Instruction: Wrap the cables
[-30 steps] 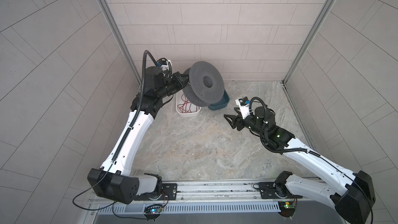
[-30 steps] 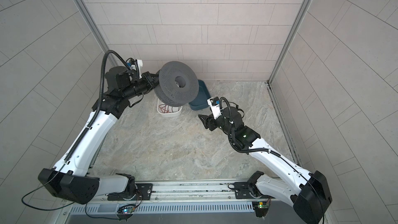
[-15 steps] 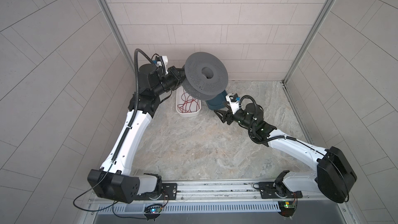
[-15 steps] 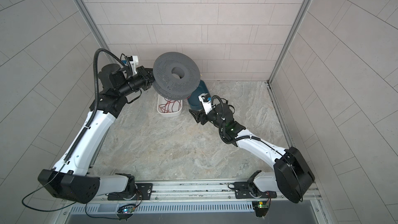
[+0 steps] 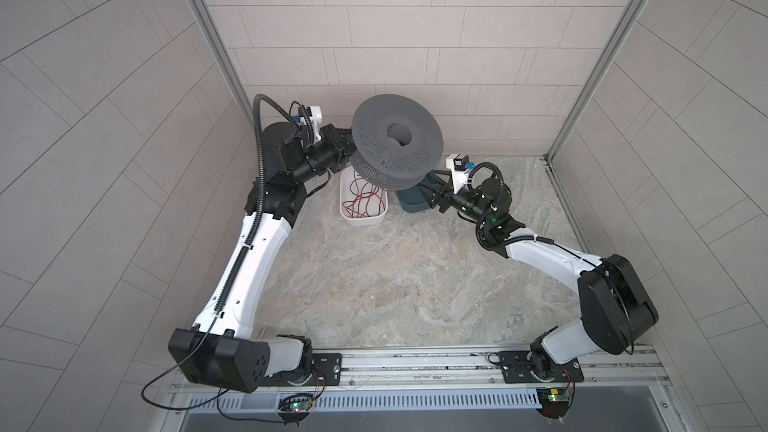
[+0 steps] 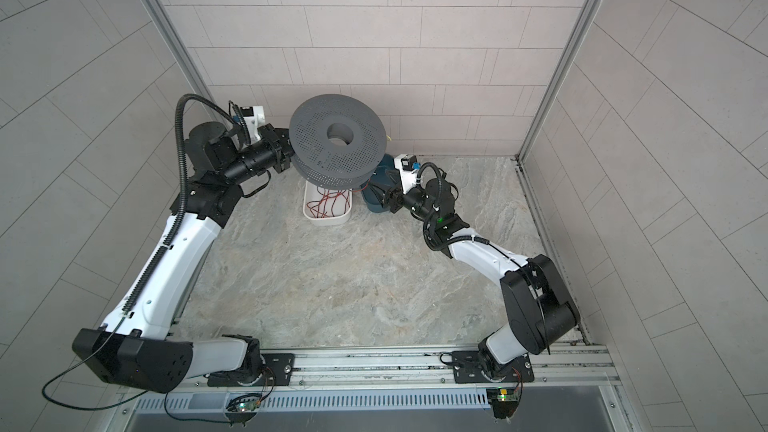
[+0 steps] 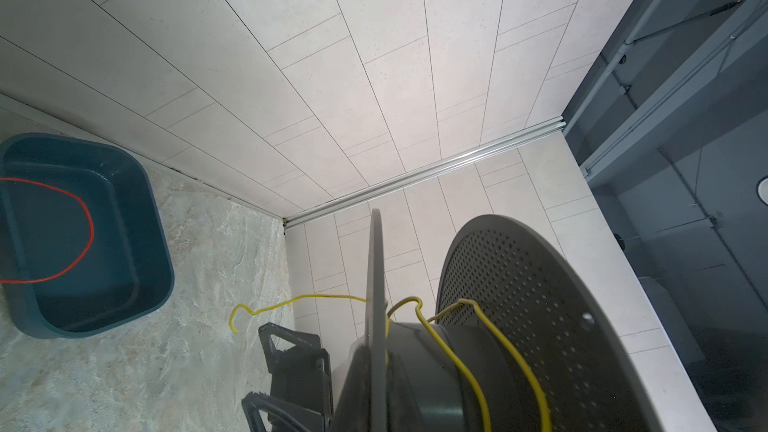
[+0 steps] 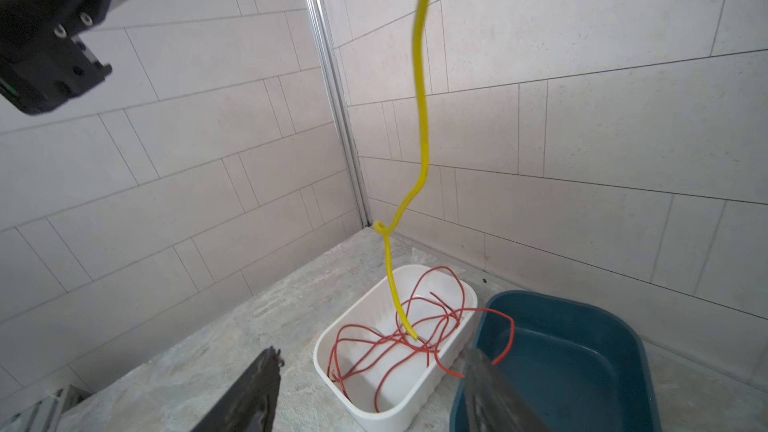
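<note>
My left gripper [image 5: 343,144] is shut on the rim of a dark grey perforated spool [image 5: 397,141], held in the air above the trays with its flat side up. One of its fingers [image 7: 291,351] shows beside the flange. The yellow cable [image 7: 457,351] runs loosely round the spool's hub, and its free end [image 8: 419,139] hangs down towards the white tray [image 8: 332,351]. My right gripper [image 8: 370,392] is open and empty, low under the spool, just short of the cable's tip. In both top views it [image 6: 377,198] sits at the dark blue tray.
The white tray [image 5: 348,218] holds a tangle of thin red wire [image 5: 362,201]. One red loop [image 8: 505,334] reaches over the rim of the dark blue tray [image 8: 615,326] beside it. Tiled walls close in the back and both sides. Bare marbled floor [image 5: 395,276] lies in front.
The left arm has raised the spool and tipped it from leaning to the right to lying flatter. The right arm has reached back to the trays beneath it, and its jaws have narrowed a little.
</note>
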Controlling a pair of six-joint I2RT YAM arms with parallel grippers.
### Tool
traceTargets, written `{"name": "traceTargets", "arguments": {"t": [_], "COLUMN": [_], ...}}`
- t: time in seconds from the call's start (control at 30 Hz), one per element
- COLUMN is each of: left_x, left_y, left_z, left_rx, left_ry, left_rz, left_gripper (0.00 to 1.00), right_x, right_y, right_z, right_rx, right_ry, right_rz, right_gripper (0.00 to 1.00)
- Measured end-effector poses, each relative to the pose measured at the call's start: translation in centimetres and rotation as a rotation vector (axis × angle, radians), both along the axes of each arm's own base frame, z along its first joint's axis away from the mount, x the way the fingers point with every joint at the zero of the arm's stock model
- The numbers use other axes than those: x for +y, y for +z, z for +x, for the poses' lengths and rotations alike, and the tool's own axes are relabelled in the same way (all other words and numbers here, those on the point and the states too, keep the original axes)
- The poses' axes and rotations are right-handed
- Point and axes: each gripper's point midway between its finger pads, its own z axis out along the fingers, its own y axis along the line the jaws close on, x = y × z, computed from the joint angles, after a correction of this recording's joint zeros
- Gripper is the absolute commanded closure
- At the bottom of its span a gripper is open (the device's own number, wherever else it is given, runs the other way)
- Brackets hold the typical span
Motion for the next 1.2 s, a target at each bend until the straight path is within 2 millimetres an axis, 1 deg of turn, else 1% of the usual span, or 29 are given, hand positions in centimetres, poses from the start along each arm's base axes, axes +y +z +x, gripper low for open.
{"name": "traceTargets", "arguments": {"t": [0.17,0.33,0.47,0.53,0.6,0.7,0.8,0.87,1.03,1.2], "left_x": [0.0,0.0,0.1,0.1,0.1,0.1,0.1,0.2,0.2,0.2], "left_y": [0.1,-0.3,-0.5,-0.5,-0.6,-0.6,-0.6,-0.5,-0.5,-0.8], "left_z": [-0.3,-0.4,-0.5,-0.6,-0.6,-0.6,-0.6,-0.6,-0.6,-0.6], "left_rx": [0.002,0.010,0.017,0.018,0.018,0.018,0.021,0.018,0.016,0.023], "left_ry": [-0.003,-0.005,-0.005,-0.005,-0.005,-0.006,-0.007,-0.006,-0.009,-0.009], "left_rz": [-0.009,-0.014,-0.018,-0.020,-0.021,-0.027,-0.031,-0.035,-0.038,-0.038], "left_gripper": [1.00,1.00,1.00,1.00,1.00,1.00,1.00,1.00,1.00,1.00], "right_x": [0.9,1.7,2.3,2.5,2.8,3.2,3.6,3.6,3.6,3.6], "right_y": [1.0,1.7,2.4,2.5,2.3,1.7,1.0,0.7,1.0,1.2], "right_z": [0.6,1.0,1.7,2.1,2.7,3.4,3.9,4.0,3.9,3.8], "right_rx": [-0.001,0.001,-0.003,-0.002,0.007,0.031,0.060,0.073,0.069,0.064], "right_ry": [0.066,0.105,0.128,0.135,0.140,0.153,0.163,0.164,0.169,0.174], "right_rz": [0.045,0.067,0.085,0.098,0.112,0.128,0.139,0.143,0.159,0.165], "right_gripper": [0.33,0.37,0.39,0.41,0.46,0.56,0.58,0.62,0.70,0.90]}}
